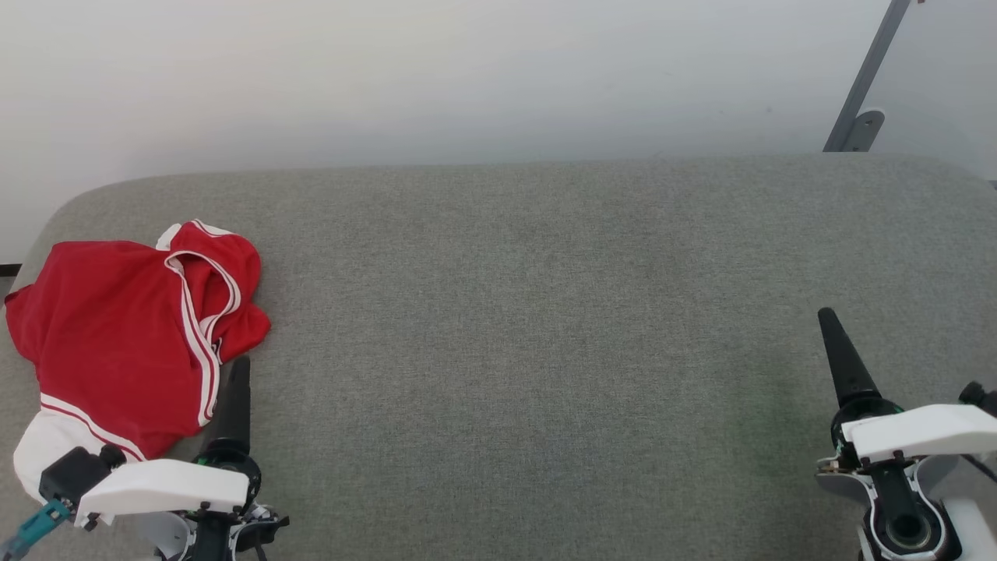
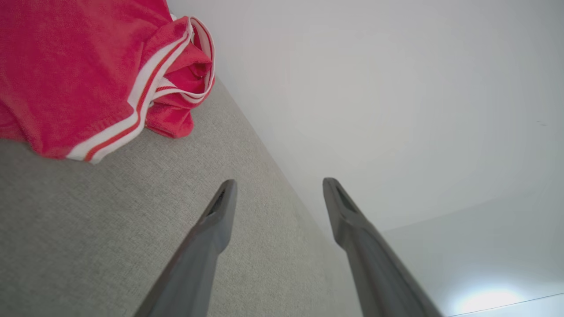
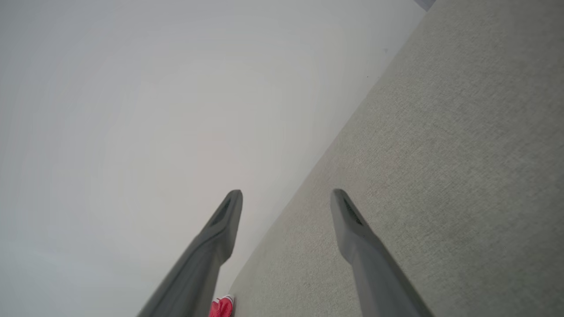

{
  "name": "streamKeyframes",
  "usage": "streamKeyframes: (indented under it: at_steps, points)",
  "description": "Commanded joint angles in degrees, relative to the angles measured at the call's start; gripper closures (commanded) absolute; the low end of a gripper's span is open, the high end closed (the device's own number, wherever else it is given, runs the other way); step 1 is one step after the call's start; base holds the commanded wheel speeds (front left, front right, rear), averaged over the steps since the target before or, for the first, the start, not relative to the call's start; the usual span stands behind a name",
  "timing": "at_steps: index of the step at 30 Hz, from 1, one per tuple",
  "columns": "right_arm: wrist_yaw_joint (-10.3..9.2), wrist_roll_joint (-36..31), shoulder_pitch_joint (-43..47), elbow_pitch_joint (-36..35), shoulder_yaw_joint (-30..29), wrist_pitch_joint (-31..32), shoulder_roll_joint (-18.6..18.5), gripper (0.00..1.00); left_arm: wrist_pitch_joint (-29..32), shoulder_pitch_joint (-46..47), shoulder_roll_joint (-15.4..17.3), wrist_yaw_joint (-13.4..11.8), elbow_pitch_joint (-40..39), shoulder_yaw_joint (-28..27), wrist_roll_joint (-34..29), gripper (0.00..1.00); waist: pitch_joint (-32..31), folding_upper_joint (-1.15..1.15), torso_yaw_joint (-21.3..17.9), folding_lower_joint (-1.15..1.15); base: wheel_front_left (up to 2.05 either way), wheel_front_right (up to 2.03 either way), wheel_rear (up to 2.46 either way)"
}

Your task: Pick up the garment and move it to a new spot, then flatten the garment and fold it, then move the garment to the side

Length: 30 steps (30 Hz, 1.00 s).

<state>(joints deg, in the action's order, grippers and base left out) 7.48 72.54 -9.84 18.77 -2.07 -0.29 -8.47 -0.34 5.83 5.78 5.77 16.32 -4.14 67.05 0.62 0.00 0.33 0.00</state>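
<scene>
We see the garment (image 1: pixel 117 335), a bright red shirt with white sleeve ends and thin double white stripes, lying crumpled on the grey fabric surface (image 1: pixel 545 312). It lies just beside the left gripper (image 2: pixel 278 184), on that gripper's outer side and a little ahead of its fingertips. In the left wrist view the nearest striped hem sits ahead of the tips and off to one side, apart from them, with bare grey fabric between. The left jaws stand wide apart and hold nothing. The right gripper (image 3: pixel 286 193) is well apart from the shirt, across the surface, its jaws likewise spread and empty. Ahead of both grippers, past the surface's far edge, stands a pale wall (image 1: pixel 467 78).
</scene>
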Motion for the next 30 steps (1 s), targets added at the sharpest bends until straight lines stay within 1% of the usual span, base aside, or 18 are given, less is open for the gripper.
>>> streamKeyframes:
  at_steps: [1,4,5,6,13,14,21,30]
  points:
    - [0.01,-3.17,-2.14,-0.56,-0.07,-0.82,-0.76,0.0,-0.78,1.93,0.82,-0.22,-1.17,0.16,-3.46,0.0,0.08,0.0,0.01,0.0,0.0,0.0,0.0]
    - [0.01,-7.34,-2.73,-0.33,0.09,-1.5,-1.22,0.0,-1.44,1.97,1.22,-0.29,-1.4,0.58,-7.31,0.0,0.23,0.0,0.01,0.0,0.0,0.0,0.0]
    - [0.01,-7.34,-2.73,-0.33,0.09,-1.5,-1.22,0.0,-1.44,1.97,1.22,-0.29,-1.4,0.58,-7.31,0.0,0.23,0.0,0.01,0.0,0.0,0.0,0.0]
    - [0.01,-10.27,-3.07,-0.19,0.33,-1.93,-1.63,0.0,-1.88,2.07,1.51,-0.61,-1.68,0.74,-9.77,0.0,0.33,0.0,0.02,0.0,0.0,0.0,0.0]
    - [0.01,-18.91,-4.1,0.55,0.82,-3.35,-2.42,0.0,-3.31,2.42,2.91,-2.46,-1.97,2.28,-18.7,0.0,0.51,0.0,0.12,0.0,0.0,0.0,0.0]
    - [0.01,-18.91,-4.1,0.55,0.82,-3.35,-2.42,0.0,-3.31,2.42,2.91,-2.46,-1.97,2.28,-18.7,0.0,0.51,0.0,0.12,0.0,0.0,0.0,0.0]
    - [0.01,-26.73,-5.25,1.69,1.66,-4.71,-2.96,0.0,-4.64,2.8,4.14,-4.08,-2.52,3.82,-25.09,0.0,0.54,0.0,0.11,0.0,0.0,0.0,0.0]
    - [0.01,-33.95,-6.43,2.92,2.43,-6.27,-3.74,0.0,-6.23,2.25,5.46,-5.66,-2.51,5.28,-31.3,0.0,0.36,0.0,0.01,0.0,0.0,0.0,0.0]
